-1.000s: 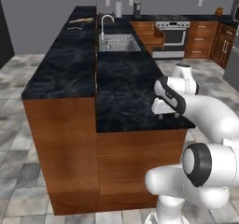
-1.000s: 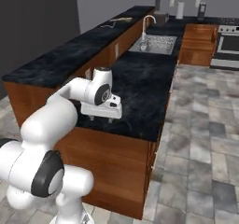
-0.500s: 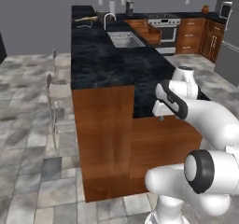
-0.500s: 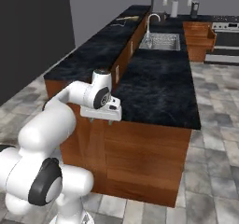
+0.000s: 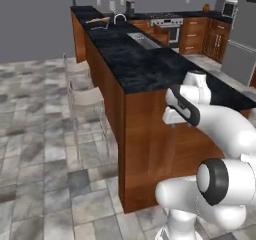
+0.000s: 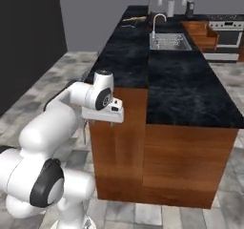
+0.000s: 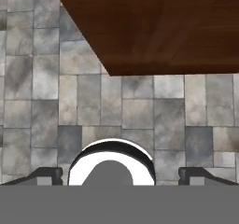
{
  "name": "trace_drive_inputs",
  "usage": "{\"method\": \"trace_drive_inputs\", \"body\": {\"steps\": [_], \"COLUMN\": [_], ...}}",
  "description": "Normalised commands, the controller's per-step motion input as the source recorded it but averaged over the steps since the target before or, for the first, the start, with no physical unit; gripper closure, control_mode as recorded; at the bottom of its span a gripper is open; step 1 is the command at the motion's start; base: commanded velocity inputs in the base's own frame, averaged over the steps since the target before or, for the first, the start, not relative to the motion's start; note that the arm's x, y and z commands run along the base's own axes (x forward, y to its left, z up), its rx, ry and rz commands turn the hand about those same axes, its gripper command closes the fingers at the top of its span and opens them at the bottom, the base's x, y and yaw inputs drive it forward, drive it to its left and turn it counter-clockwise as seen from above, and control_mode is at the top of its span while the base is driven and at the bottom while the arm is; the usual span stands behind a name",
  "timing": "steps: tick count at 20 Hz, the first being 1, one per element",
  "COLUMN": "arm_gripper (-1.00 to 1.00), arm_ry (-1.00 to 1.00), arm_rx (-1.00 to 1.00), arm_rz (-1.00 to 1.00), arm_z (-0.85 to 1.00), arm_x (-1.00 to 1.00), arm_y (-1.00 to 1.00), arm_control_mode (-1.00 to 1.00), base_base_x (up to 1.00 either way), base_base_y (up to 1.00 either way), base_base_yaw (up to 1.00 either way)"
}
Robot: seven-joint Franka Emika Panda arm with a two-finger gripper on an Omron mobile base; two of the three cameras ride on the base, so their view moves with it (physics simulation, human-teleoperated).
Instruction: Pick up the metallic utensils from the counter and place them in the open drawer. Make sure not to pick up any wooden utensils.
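Beside the near end of the counter point(image 6: 190, 87), the gripper point(image 6: 103, 114) hangs with jaws spread, grasping nothing.

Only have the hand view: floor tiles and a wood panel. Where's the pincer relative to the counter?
Observer: The pincer hangs off the near end of the counter, beside its wood end panel, pointing down at the floor.
Operator: Any utensils near it?
Observer: No. Small utensils lie at the counter's far end, beyond the sink. They are too small to tell metal from wood.
Operator: Anything standing on the floor?
Observer: Pale stools stand along the counter's side, on the robot's left.
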Motion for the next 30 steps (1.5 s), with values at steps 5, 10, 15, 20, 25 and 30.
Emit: {"method": "trace_drive_inputs", "body": {"steps": [5, 10, 15, 20, 25, 30], "arm_gripper": [-1.00, -1.00, -1.00, -1.00, -1.00, -1.00], "arm_ry": [0.00, 0.00, 0.00, 0.00, 0.00, 0.00], "arm_rx": [0.00, 0.00, 0.00, 0.00, 0.00, 0.00], "arm_rz": [0.00, 0.00, 0.00, 0.00, 0.00, 0.00], "arm_z": [0.00, 0.00, 0.00, 0.00, 0.00, 0.00], "arm_x": [0.00, 0.00, 0.00, 0.00, 0.00, 0.00], "arm_y": [0.00, 0.00, 0.00, 0.00, 0.00, 0.00], "arm_control_mode": [1.00, 1.00, 1.00, 1.00, 1.00, 1.00], "base_base_x": [0.00, 0.08, 0.40, 0.79, 0.97, 0.82], "base_base_y": [1.00, 1.00, 1.00, 1.00, 1.00, 1.00], "base_base_yaw": [-0.33, -0.35, -0.36, -0.35, -0.31, -0.33]}}
